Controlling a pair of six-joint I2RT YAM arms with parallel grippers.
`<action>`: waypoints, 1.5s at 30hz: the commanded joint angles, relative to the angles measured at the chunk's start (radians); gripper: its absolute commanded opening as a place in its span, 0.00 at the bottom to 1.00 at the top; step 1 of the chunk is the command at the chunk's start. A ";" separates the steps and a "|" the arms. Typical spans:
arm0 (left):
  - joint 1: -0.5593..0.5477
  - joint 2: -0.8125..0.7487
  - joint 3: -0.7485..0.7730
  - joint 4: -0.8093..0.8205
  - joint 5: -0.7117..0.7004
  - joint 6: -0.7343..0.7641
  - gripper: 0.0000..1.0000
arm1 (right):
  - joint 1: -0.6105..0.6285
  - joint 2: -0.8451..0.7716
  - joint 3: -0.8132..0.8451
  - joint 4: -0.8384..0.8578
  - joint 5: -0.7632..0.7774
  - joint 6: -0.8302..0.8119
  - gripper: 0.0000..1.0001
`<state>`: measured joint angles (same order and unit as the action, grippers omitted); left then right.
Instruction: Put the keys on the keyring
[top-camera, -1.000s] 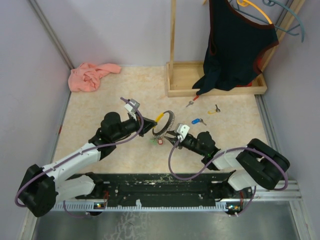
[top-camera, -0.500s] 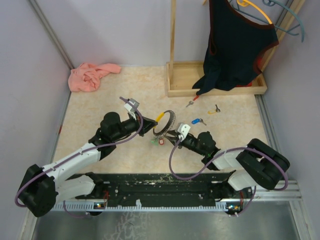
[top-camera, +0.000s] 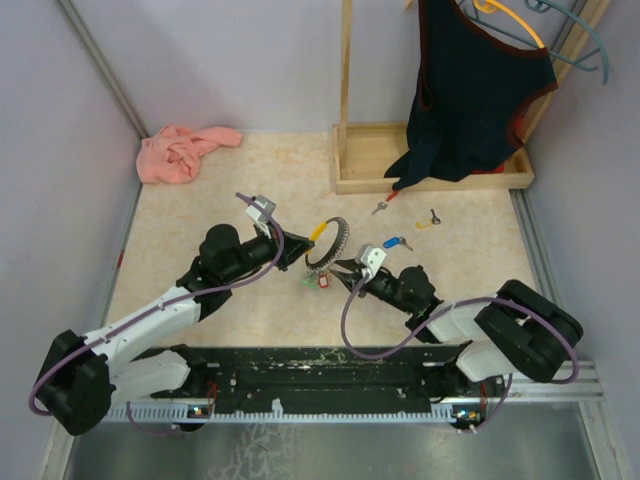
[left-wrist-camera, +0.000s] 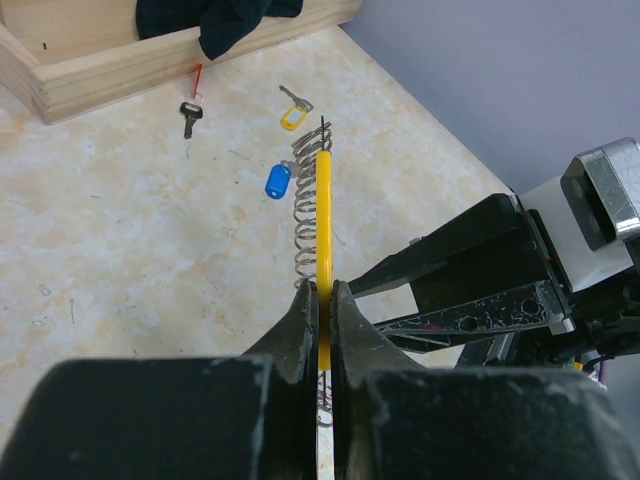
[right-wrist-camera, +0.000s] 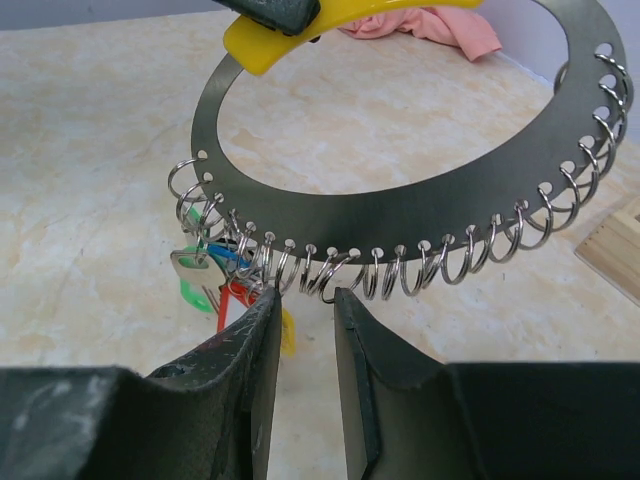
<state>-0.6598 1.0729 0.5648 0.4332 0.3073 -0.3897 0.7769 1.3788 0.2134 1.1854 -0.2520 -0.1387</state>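
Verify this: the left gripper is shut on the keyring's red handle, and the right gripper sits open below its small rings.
One slip: the handle is yellow, not red; the left wrist view shows it. The left gripper is shut on the keyring's yellow handle, and the right gripper sits open below its small rings.

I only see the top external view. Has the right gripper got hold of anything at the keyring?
Observer: No. The right wrist view shows the right gripper open and empty, its jaws just below the small split rings that line the keyring.
Operator: And the left?
Observer: The left gripper is shut on the yellow handle, seen edge-on in its wrist view.
Operator: Anything hanging already?
Observer: A bunch of coloured tags hangs from the rings at one end; the other rings look bare.
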 joint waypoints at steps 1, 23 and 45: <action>-0.006 -0.037 0.012 0.071 -0.025 -0.017 0.01 | 0.012 -0.036 -0.028 0.057 0.011 0.042 0.29; -0.006 -0.036 0.009 0.075 0.009 -0.008 0.01 | 0.038 0.005 -0.016 0.157 0.084 0.010 0.16; -0.006 -0.030 0.001 0.092 0.017 -0.029 0.01 | 0.039 0.032 0.014 0.171 0.048 0.028 0.21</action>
<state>-0.6605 1.0569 0.5644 0.4492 0.3119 -0.4011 0.8043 1.4021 0.1822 1.2861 -0.1951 -0.1204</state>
